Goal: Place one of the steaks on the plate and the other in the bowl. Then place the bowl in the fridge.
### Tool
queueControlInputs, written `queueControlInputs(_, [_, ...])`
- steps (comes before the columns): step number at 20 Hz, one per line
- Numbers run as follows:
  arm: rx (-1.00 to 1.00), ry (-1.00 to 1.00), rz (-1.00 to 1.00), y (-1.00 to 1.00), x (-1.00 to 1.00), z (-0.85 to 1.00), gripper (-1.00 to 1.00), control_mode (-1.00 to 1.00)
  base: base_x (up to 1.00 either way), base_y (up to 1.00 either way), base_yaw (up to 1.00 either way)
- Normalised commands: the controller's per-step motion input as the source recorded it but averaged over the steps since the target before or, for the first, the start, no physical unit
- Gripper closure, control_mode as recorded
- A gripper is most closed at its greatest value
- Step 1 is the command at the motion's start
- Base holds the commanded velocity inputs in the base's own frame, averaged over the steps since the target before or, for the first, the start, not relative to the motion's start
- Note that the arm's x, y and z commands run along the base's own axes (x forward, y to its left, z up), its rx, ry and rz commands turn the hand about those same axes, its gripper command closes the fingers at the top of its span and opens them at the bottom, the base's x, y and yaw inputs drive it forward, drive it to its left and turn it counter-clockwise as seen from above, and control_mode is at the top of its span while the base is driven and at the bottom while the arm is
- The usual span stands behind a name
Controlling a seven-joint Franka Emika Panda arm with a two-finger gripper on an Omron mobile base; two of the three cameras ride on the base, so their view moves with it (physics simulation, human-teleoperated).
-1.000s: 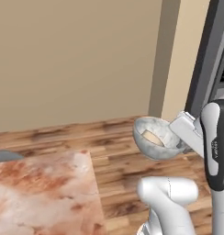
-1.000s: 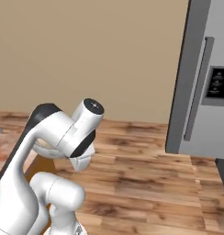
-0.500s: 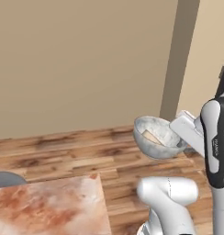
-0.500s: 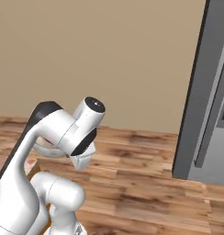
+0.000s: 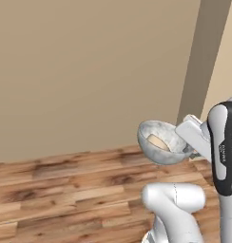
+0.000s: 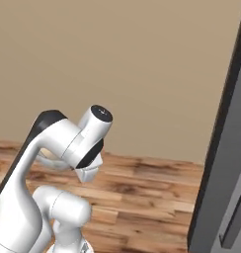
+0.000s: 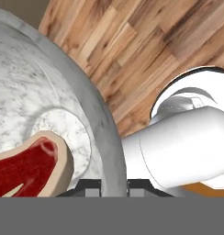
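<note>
The pale grey speckled bowl (image 5: 153,134) hangs in the air over the wooden floor, tilted a little, with a steak (image 5: 158,142) lying inside it. My gripper (image 5: 187,151) is shut on the bowl's right rim. In the hand view the bowl (image 7: 45,87) fills the left side. The red steak (image 7: 26,167) with its pale fat edge rests on the bowl's bottom. The rim passes between the two dark tips of the gripper (image 7: 114,187). The tall grey fridge (image 6: 223,168) stands at the right edge of the right base view. The plate is out of view.
Wooden plank floor (image 5: 65,190) runs up to a plain beige wall (image 5: 89,71). A darker vertical wall band (image 5: 203,57) rises behind the bowl. My own white arm (image 6: 58,143) folds across the lower left of the right base view.
Both base views have swung: the marble counter has slid out of the left view and the fridge has shifted toward the right edge. The bowl stays gripped at the same place relative to the arm.
</note>
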Motion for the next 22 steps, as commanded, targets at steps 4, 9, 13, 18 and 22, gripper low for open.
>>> queueControlInputs(4, [0.0,0.0,0.0,0.0,0.0,0.0,1.0,1.0,1.0,0.0,-0.04])
queueControlInputs(9, [0.0,0.0,0.0,0.0,0.0,0.0,1.0,1.0,1.0,0.0,-0.12])
queueControlInputs(13, [0.0,0.0,0.0,0.0,0.0,0.0,1.0,1.0,1.0,0.0,-0.31])
queueControlInputs(18, [0.0,0.0,0.0,0.0,0.0,0.0,1.0,1.0,0.82,0.05,-0.7])
queueControlInputs(22, [0.0,0.0,0.0,0.0,0.0,0.0,1.0,1.0,0.74,0.32,-0.78])
